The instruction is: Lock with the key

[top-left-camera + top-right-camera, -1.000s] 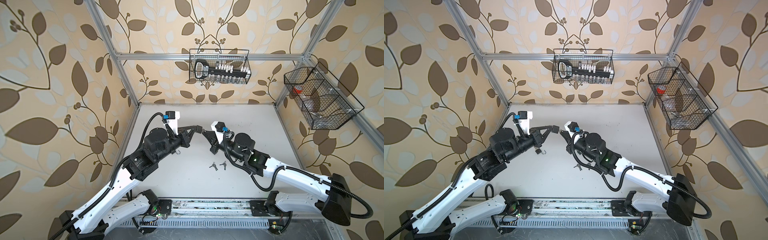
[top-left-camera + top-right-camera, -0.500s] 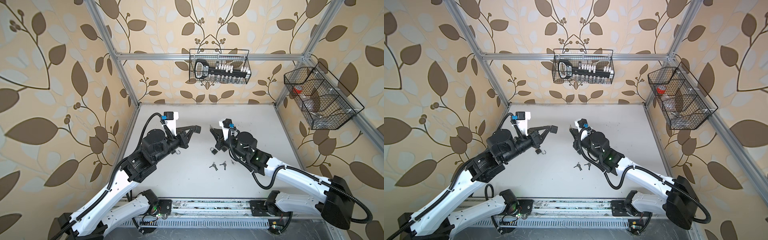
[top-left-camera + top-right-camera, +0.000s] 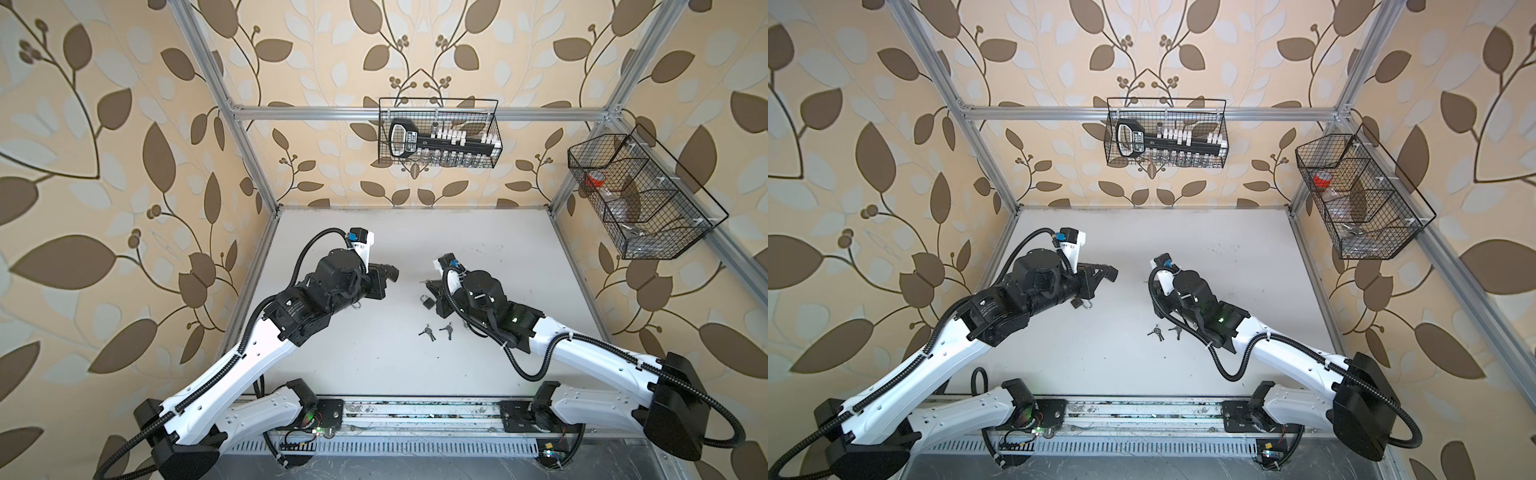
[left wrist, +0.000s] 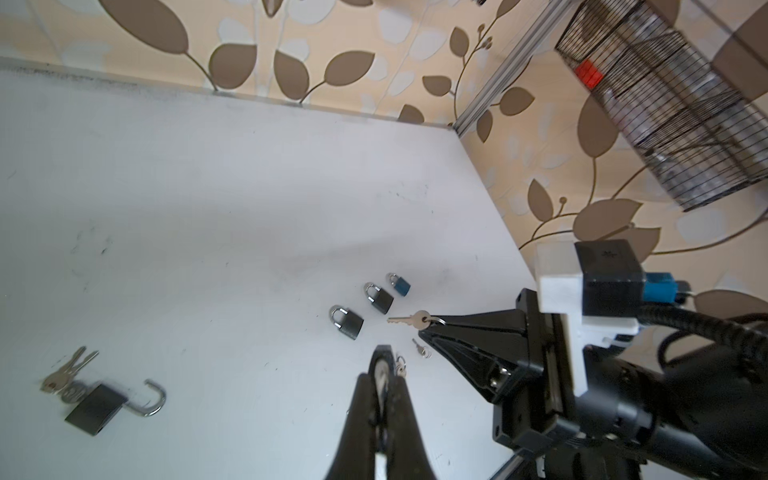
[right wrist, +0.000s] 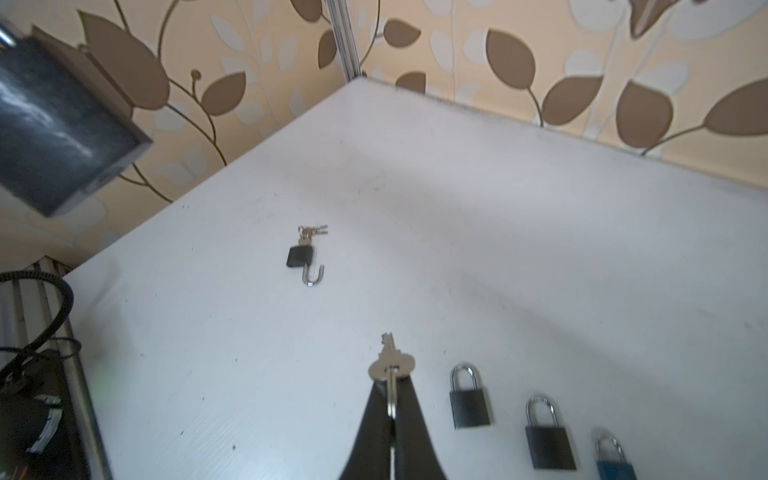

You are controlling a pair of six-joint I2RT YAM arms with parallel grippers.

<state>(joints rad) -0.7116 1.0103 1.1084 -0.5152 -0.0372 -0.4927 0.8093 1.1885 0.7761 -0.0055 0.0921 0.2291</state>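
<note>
This is a robot lab cell. A bare aluminium frame (image 3: 311, 112) boxes in a white table (image 3: 415, 232), with leaf wallpaper (image 3: 104, 166) on flat panels around it. The cabled left arm (image 3: 249, 357) and right arm (image 3: 602, 357) rise from a rail (image 3: 415, 415) along the lower edge. A wire basket (image 3: 436, 99) hangs at upper middle, and a second basket (image 3: 656, 245) at upper right.

A back basket (image 3: 465, 112) and a side basket (image 3: 673, 237) hang on wallpapered walls (image 3: 124, 166).
</note>
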